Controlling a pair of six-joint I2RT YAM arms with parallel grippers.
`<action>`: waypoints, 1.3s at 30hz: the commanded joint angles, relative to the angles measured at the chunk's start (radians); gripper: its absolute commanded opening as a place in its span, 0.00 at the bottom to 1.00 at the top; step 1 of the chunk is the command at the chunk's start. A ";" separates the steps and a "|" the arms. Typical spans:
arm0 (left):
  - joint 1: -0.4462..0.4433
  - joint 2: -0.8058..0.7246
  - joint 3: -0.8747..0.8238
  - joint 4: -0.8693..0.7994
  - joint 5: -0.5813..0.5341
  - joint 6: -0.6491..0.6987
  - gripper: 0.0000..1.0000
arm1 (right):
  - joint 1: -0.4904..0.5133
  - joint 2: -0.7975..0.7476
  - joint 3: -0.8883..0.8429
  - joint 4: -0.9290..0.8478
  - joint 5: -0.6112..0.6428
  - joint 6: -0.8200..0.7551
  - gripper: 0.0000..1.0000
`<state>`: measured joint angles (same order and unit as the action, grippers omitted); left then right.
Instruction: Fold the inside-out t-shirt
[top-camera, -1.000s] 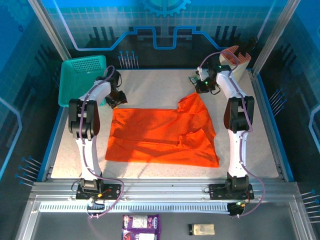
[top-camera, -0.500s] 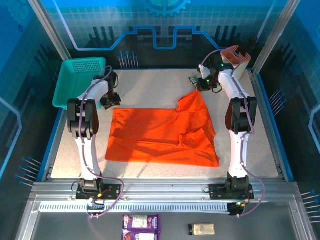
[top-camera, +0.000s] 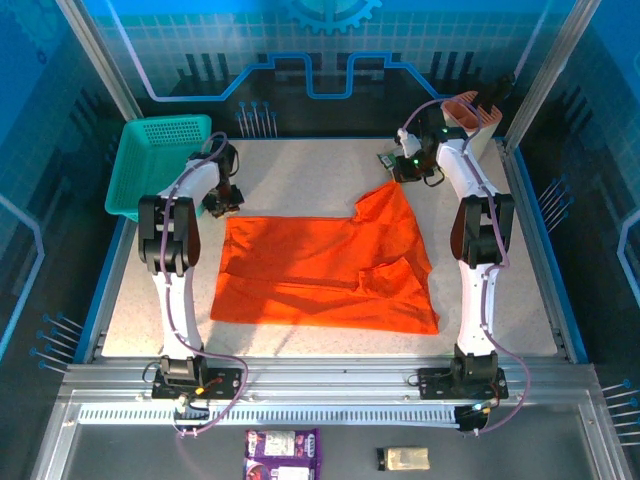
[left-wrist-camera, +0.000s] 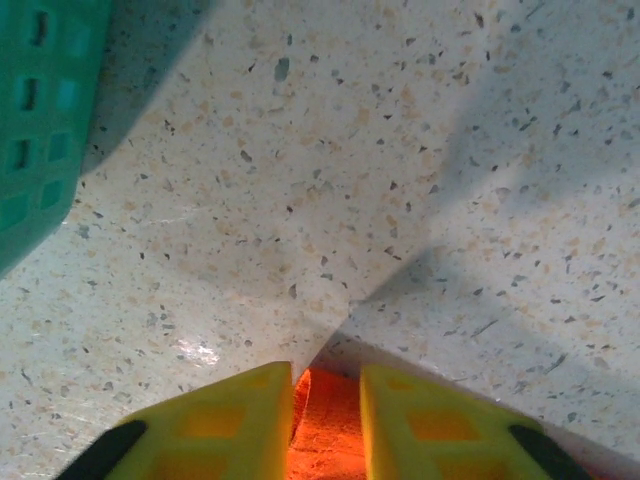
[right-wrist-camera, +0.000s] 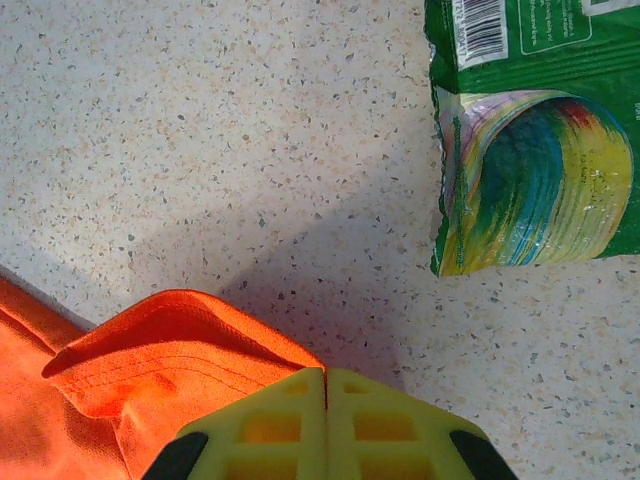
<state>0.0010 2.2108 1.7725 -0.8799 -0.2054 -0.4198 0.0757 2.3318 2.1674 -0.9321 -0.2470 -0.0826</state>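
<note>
left jaws astride t-shirt (top-camera: 320, 270), grip unclear | right jaws clench t-shirt | packet (right-wrist-camera: 535, 130): barcode

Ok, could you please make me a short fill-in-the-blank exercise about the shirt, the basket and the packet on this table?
1. The t-shirt lying on the table is ___ in colour.
2. The teal basket stands at the far ___ corner of the table.
3. The right end effector is shut on the t-shirt, next to a ___ snack packet.
Missing words: orange; left; green.
</note>
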 joint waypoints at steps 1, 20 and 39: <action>0.001 0.047 0.015 -0.027 0.033 -0.004 0.30 | -0.011 -0.030 0.012 -0.016 -0.020 0.005 0.00; -0.065 0.015 0.045 -0.053 -0.098 0.002 0.32 | -0.030 -0.037 0.011 -0.024 0.040 0.007 0.00; -0.066 0.078 0.081 -0.103 -0.120 0.010 0.29 | -0.046 -0.022 0.029 -0.025 0.037 0.012 0.00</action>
<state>-0.0612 2.2768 1.8286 -0.9379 -0.2955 -0.4129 0.0383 2.3318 2.1674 -0.9348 -0.1986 -0.0788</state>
